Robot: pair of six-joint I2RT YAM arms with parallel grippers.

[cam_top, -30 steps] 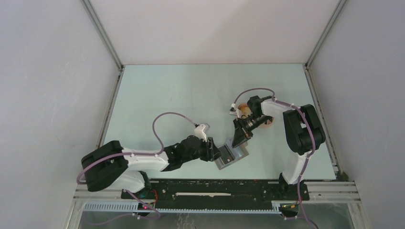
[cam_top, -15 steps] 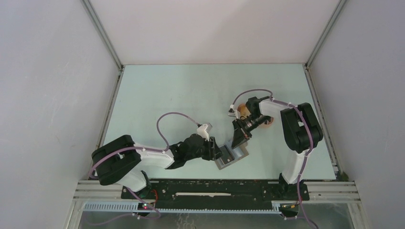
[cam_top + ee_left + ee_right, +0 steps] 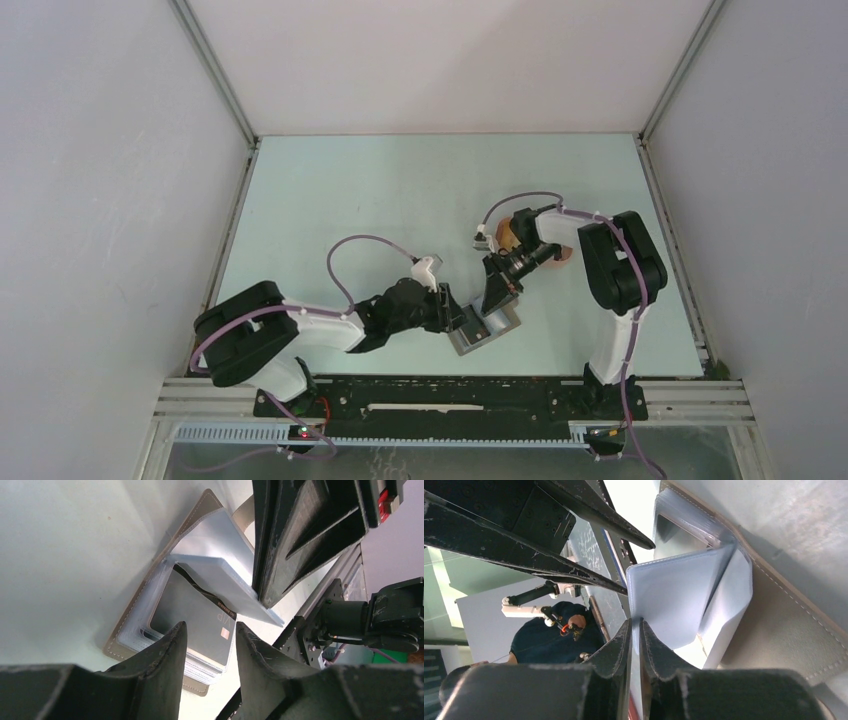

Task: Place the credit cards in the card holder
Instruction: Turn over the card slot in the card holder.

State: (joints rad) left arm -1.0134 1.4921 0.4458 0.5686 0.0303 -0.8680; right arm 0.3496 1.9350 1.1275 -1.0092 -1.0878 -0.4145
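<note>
Right gripper (image 3: 636, 630) pinching card holder's clear sleeve by edge, holding it up; left gripper (image 3: 210, 630), jaws slightly apart, alongside. Sleeve likely thin, slick: edge grip best.

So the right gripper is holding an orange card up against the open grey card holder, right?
Not quite, that is not a card. The right gripper is pinching a clear sleeve of the card holder, not an orange card. The right wrist view shows it clearly. The rest is right: the sleeve is held up, and the card holder is open.
</note>
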